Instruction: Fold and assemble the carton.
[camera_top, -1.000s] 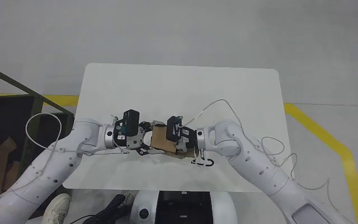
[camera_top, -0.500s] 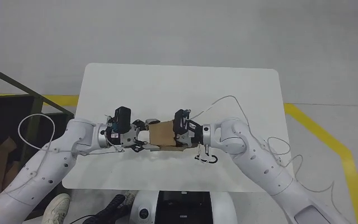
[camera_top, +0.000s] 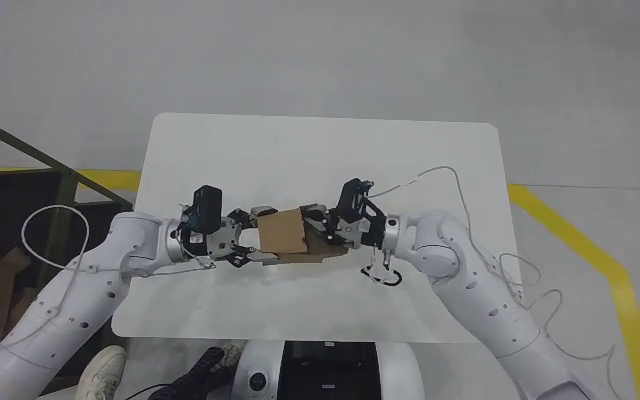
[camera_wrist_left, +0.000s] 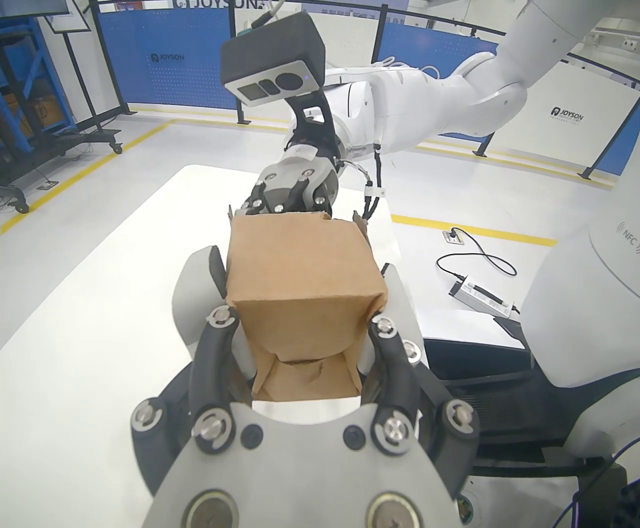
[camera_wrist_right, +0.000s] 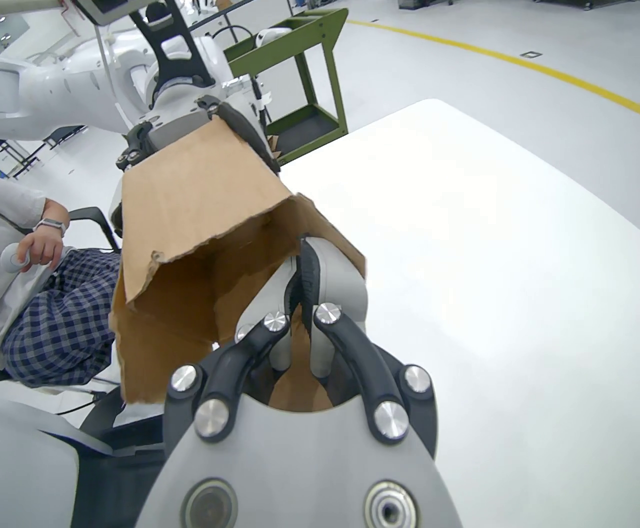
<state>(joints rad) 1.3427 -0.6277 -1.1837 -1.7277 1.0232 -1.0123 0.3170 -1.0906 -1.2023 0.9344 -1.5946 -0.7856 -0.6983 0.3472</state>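
- The carton (camera_top: 282, 232) is held over the front-middle of the table (camera_top: 420, 160), between the two grippers, and appears lifted clear of the surface.
- The left gripper (camera_top: 243, 245) is set around one end of the carton; its fingers (camera_wrist_left: 215, 260) are pressed against two opposite walls, so that end is grasped.
- The right gripper (camera_top: 322, 232) is at the opposite end, its fingers (camera_wrist_right: 305, 270) shut together just inside the open mouth.
- Done so far, it is judged: the carton has been opened out into a square sleeve with clear corners.
- Left to do, it is judged: the end at the right gripper is open, with a ragged-edged flap hanging unfolded, and the end at the left gripper is only partly covered, a gap being seen under its flap.
- The main obstruction is likely the grippers themselves, since each end is occupied by fingers where flaps must be folded in.
- A green rack (camera_wrist_right: 285, 31) is seen off the table beyond the left arm, and a power adaptor (camera_wrist_left: 480, 295) with its cable lies on the floor; neither is near the carton.
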